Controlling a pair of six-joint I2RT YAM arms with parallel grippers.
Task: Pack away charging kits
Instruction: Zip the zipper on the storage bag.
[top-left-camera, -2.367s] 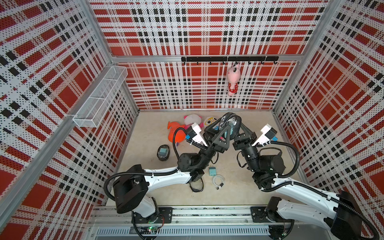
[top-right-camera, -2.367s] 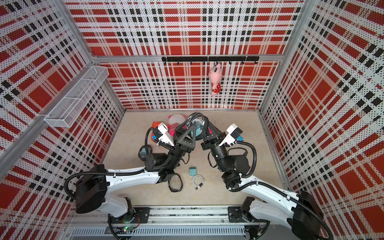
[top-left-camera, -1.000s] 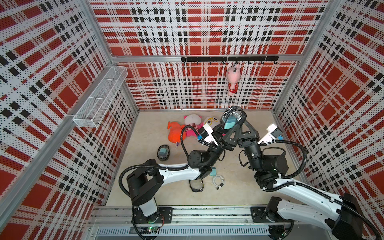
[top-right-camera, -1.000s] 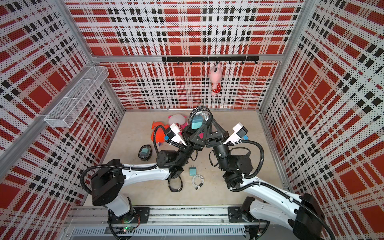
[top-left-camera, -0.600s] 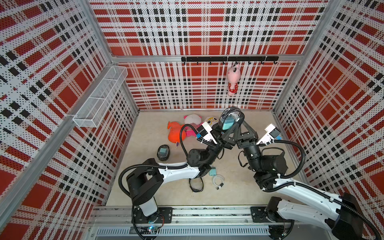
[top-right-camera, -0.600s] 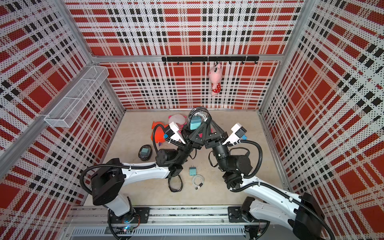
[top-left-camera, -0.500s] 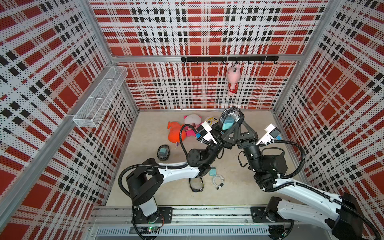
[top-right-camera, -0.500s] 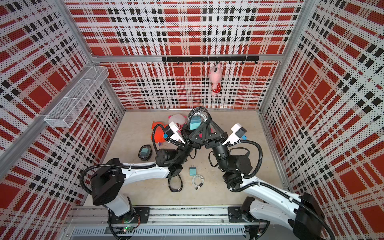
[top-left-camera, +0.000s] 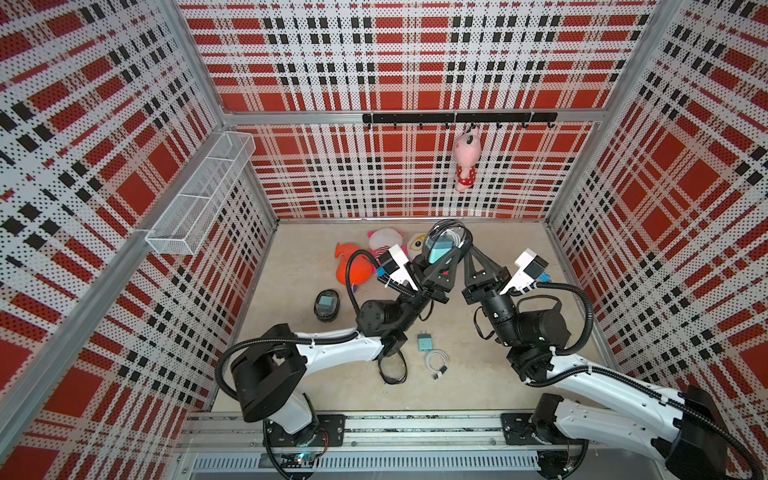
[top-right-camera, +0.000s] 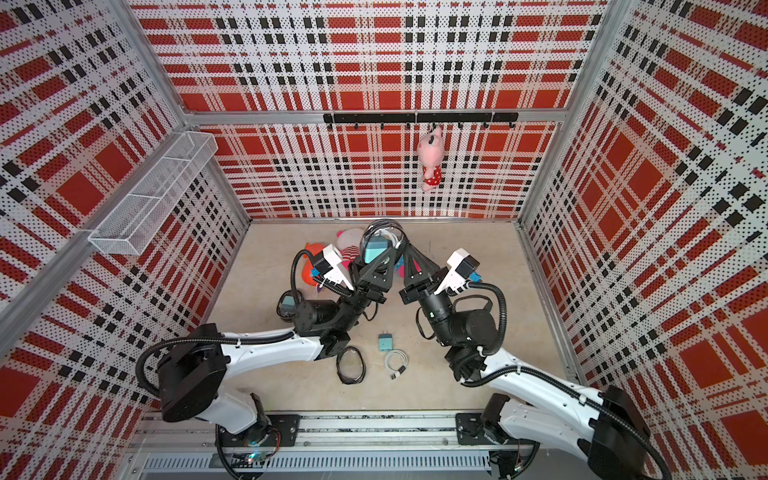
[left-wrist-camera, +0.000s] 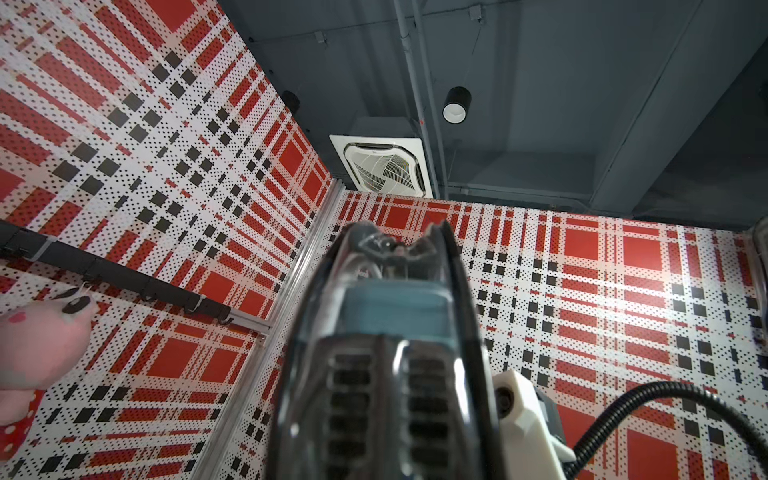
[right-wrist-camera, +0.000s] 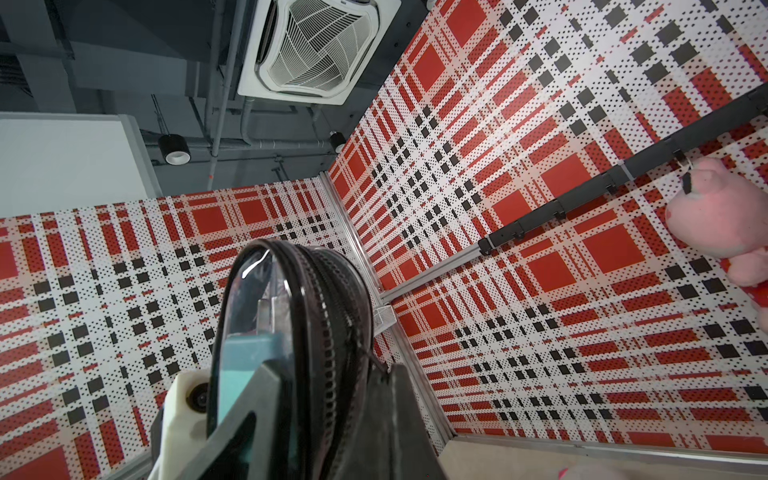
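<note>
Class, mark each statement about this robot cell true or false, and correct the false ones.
1. The right gripper is shut on the raised case. True.
2. The raised case holds a teal adapter. True.
3. No plush hangs from the rail. False: a pink plush hangs from it.
4. The loose cable lies in the basket. False: it lies on the floor beside a loose adapter.
5. A second case lies on the floor. True.
</note>
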